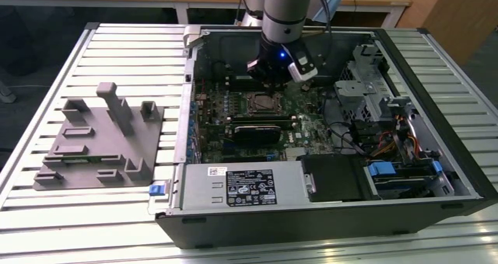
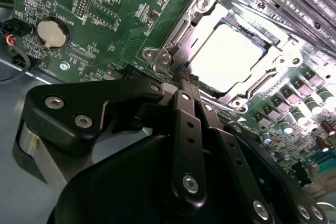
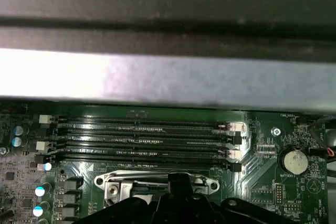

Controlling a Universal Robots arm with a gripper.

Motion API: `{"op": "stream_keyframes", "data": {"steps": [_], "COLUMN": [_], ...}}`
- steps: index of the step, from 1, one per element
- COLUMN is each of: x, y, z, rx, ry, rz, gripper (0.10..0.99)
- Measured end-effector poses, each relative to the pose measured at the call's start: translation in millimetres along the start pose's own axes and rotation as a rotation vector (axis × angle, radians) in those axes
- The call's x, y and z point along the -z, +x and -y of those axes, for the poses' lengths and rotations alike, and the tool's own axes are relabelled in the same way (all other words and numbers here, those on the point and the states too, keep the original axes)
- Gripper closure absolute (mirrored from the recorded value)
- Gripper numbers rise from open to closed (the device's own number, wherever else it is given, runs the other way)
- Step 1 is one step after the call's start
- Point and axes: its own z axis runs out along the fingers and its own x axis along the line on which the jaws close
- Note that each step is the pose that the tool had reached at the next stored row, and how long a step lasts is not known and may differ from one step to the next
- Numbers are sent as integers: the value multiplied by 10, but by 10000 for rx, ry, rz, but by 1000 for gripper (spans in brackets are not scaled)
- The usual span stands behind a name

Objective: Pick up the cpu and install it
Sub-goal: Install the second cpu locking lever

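Pale, glossy cpu (image 2: 228, 56) in socket frame (image 2: 173, 51)

Exterior view looks down from above; both wrist views closely share the motherboard (image 2: 105, 19).

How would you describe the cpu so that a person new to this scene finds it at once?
Start at the open computer case and its green motherboard. Near the board's middle, under the gripper, sits a square metal socket frame. The cpu is the flat, pale silver square inside that frame, plain and shiny beside the green circuitry.
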Motion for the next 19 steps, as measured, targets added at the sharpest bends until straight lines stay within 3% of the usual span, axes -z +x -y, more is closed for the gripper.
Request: {"op": "stream_keyframes", "data": {"steps": [7, 14, 19], "x": [8, 98, 108], "y": [1, 0, 0], "z": [45, 39, 84], "rx": [-1, -1, 0], "ry": [1, -1, 1], "rz": [0, 0, -1], "gripper": [980, 980, 980]}}
